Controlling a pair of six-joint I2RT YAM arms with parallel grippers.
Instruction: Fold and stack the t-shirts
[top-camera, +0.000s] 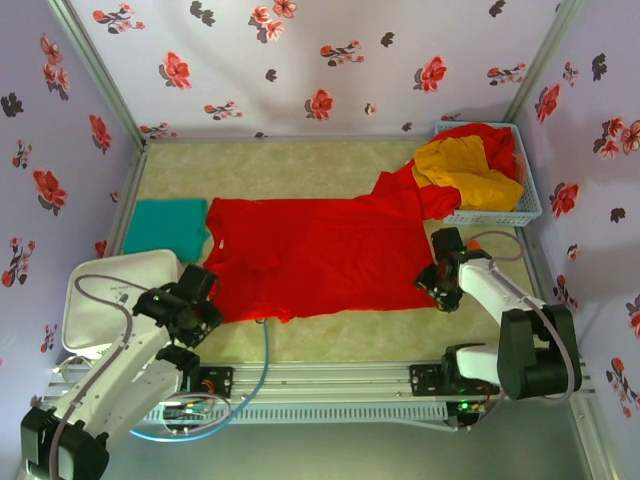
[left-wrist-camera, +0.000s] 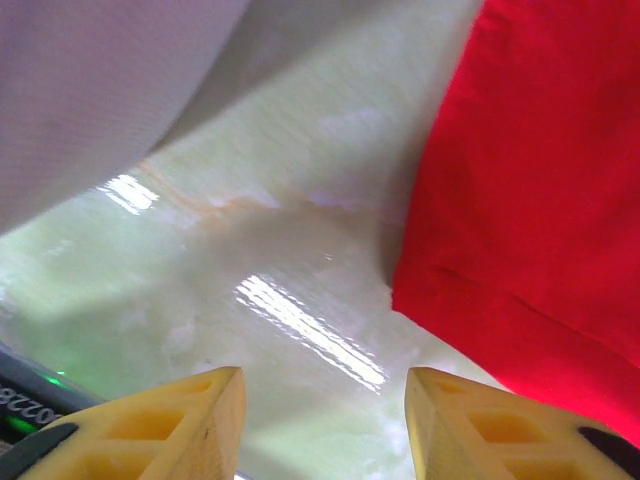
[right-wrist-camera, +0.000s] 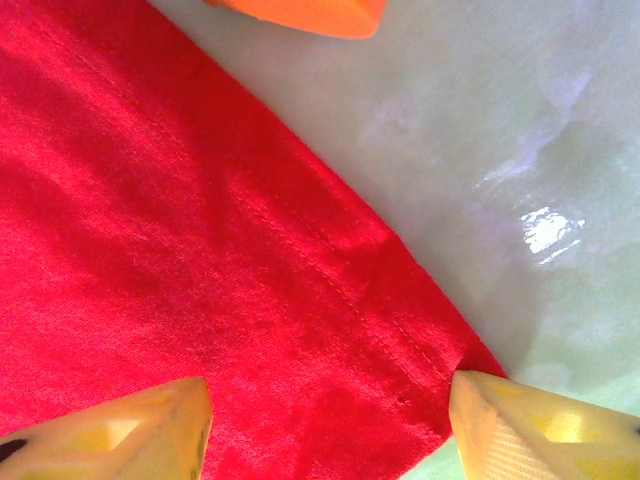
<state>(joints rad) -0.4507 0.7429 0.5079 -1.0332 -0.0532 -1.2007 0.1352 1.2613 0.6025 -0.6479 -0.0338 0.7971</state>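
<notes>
A bright red t-shirt (top-camera: 310, 255) lies spread flat across the middle of the table. My left gripper (top-camera: 200, 300) hangs open by its near left corner. In the left wrist view my left gripper (left-wrist-camera: 325, 420) is over bare table, with that red corner (left-wrist-camera: 520, 200) just to the right of the fingers. My right gripper (top-camera: 437, 280) is at the near right corner. In the right wrist view my right gripper (right-wrist-camera: 330, 425) stands open, its fingers either side of the hemmed red corner (right-wrist-camera: 250, 280). A folded teal t-shirt (top-camera: 165, 228) lies at the left.
A pale blue basket (top-camera: 530, 205) at the back right holds a mustard-yellow t-shirt (top-camera: 465, 170) and a red one (top-camera: 495, 140); more red cloth (top-camera: 420, 190) trails from it onto the spread shirt. A white board (top-camera: 110, 300) lies near the left arm. Flowered walls close in three sides.
</notes>
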